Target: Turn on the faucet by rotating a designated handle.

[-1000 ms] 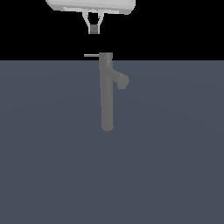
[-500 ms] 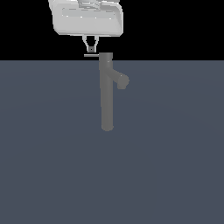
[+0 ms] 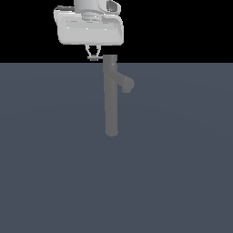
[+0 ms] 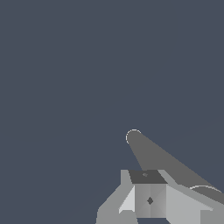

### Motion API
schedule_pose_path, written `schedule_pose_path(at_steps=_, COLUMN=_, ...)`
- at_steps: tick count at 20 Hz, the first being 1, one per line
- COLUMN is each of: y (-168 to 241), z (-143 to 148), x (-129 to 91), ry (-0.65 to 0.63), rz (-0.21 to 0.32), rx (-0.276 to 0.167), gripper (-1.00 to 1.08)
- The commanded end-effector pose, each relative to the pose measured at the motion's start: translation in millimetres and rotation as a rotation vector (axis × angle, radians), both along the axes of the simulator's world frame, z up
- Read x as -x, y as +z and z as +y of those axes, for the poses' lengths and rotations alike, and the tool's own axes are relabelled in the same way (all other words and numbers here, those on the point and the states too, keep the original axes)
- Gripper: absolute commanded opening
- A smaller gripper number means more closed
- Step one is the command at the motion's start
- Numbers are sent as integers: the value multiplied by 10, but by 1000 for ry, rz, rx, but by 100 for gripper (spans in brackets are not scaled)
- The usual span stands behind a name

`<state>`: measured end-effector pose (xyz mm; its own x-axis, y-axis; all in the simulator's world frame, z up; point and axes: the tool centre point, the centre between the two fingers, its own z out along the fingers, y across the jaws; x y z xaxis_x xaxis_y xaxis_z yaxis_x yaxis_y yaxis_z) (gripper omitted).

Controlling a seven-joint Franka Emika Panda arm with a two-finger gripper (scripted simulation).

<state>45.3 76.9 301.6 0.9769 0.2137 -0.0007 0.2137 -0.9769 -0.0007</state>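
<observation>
Exterior view: claw [image 3: 93,56] hangs from above, fingertips converging around the outer end of the handle [image 3: 96,57], seemingly pinching it. Faucet [image 3: 111,98] column stands just beside the claw, toward the exterior view's right; its spout [image 3: 125,83] sits lower, beyond the column.

Wrist view: looks down the faucet [image 4: 164,164] column to the floor [image 4: 78,78]; fingers [image 4: 148,197] in foreground, handle not distinguishable. No writing anywhere.

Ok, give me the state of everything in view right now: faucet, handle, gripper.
faucet: upright on the grey surface, spout angled toward the exterior view's right, no water visible.
handle: horizontal, sticking out from the top cap toward the exterior view's left.
gripper: above, fingertips down at the handle; whether it grips cannot be told.
</observation>
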Motion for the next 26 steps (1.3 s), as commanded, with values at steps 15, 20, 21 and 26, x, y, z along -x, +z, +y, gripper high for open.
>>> schedule_pose_path(at_steps=15, y=-11, z=22, x=239, ry=2, rz=-1, rx=0, gripper=-100)
schedule_pose_path(at_steps=20, y=-9, z=32, x=394, ry=3, rz=-1, rx=1, gripper=-100)
schedule_pose_path(at_steps=21, y=-8, z=33, x=426, ry=3, rz=-1, rx=1, gripper=-100)
schedule_pose_path(at_steps=26, y=-9, z=-18, x=437, ry=5, rz=-8, rx=-1, gripper=-100)
